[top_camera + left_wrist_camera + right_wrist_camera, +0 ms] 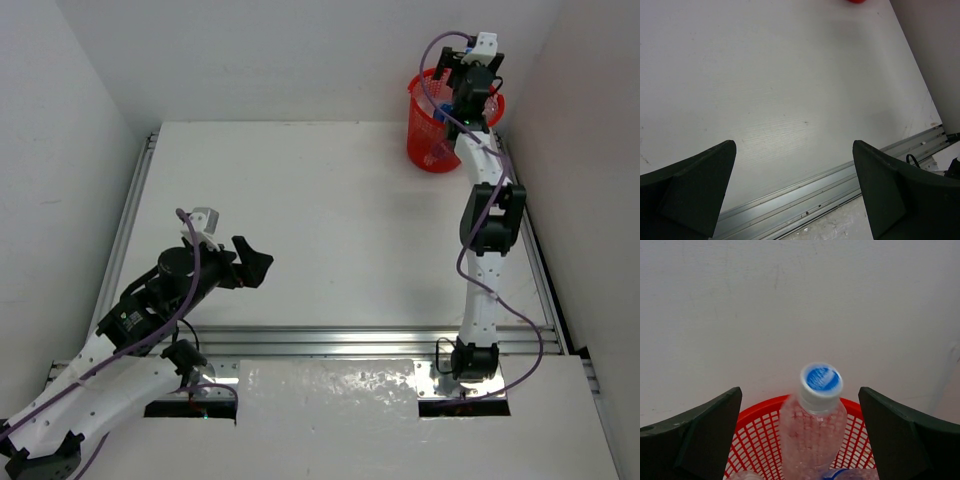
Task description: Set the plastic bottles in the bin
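The red mesh bin (428,140) stands at the table's far right corner. My right gripper (470,88) hangs directly over it. In the right wrist view that gripper (799,395) is open, its fingers (705,430) wide apart. A clear plastic bottle (812,432) with a blue-and-white cap sits between them, touching neither, slightly blurred, its lower part inside the bin (757,440). Parts of other bottles (852,474) show at the bin's bottom. My left gripper (255,262) is open over bare table at the near left, nothing between its fingers (695,185).
White walls close in the table at the back and on both sides, the right wall close to the bin. An aluminium rail (805,197) runs along the table's near edge. A sliver of the bin (856,1) shows at the top of the left wrist view.
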You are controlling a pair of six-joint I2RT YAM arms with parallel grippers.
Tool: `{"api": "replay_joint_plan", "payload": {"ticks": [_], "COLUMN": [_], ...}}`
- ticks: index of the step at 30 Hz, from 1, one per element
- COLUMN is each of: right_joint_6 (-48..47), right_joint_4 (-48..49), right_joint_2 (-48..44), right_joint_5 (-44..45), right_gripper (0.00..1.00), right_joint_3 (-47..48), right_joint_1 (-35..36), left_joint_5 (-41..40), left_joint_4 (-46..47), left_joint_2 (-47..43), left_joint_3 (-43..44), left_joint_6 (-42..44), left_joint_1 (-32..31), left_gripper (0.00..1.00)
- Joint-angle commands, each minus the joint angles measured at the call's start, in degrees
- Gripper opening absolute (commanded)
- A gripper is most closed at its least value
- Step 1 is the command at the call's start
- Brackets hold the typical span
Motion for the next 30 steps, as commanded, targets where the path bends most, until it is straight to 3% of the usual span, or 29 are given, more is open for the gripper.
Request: {"api": "replay_joint_plan", "payload": {"ticks": [1,13,17,20,23,24,26,27,30], "right_joint_6": [0.5,5.1,2.8,2.1,7.5,9.1,12.0,12.3,13.8], "right_joint_4": [1.9,-4.5,-17.6,-27.2,-38.5,-40.8,-41.2,-41.1,-42.0], "right_joint_2": [-5.1,-19.4,-29.6,-39.0,-47.9,-55.0,-62.7,-70.2,-82.1], "right_joint_5": [-0.8,1.9,6.5,8.3,4.2,3.0,-2.8,-5.2,-10.8], "right_gripper": [0.99,0.99,0.99,0.99,0.99,0.99,0.99,0.99,0.99], "right_joint_3": [-1.0,-4.6,-5.9,-12.5,-24.6,-33.7,-44.2,-54.0,-68.0], "right_joint_1": [0.3,1.9,7.1,9.4,10.1,10.1,10.5,10.8,12.6], "left_joint_5": [0.7,-0.1,-7.8,-8.1,-10.1,-11.4,-15.4,-16.6,-18.9], "left_joint_4": [2.5,2.5,0.0,-0.7,-1.7,-2.1,-3.5,-3.7,-3.0], "left_joint_2": [-0.3,-0.8,-0.4,1.0,2.3,2.5,2.5,2.3,1.8], "left_joint_3": [-0.3,-0.2,0.5,0.9,1.3,1.4,1.8,1.7,1.8], "left_joint_6": [0.8,0.7,-1.8,-2.6,-3.4,-4.4,-5.5,-5.6,-3.5], "left_joint_1": [0.8,1.0,4.2,8.6,11.5,12.3,13.0,13.1,13.2], "left_gripper": [1.00,1.00,1.00,1.00,1.00,1.00,1.00,1.00,1.00]}}
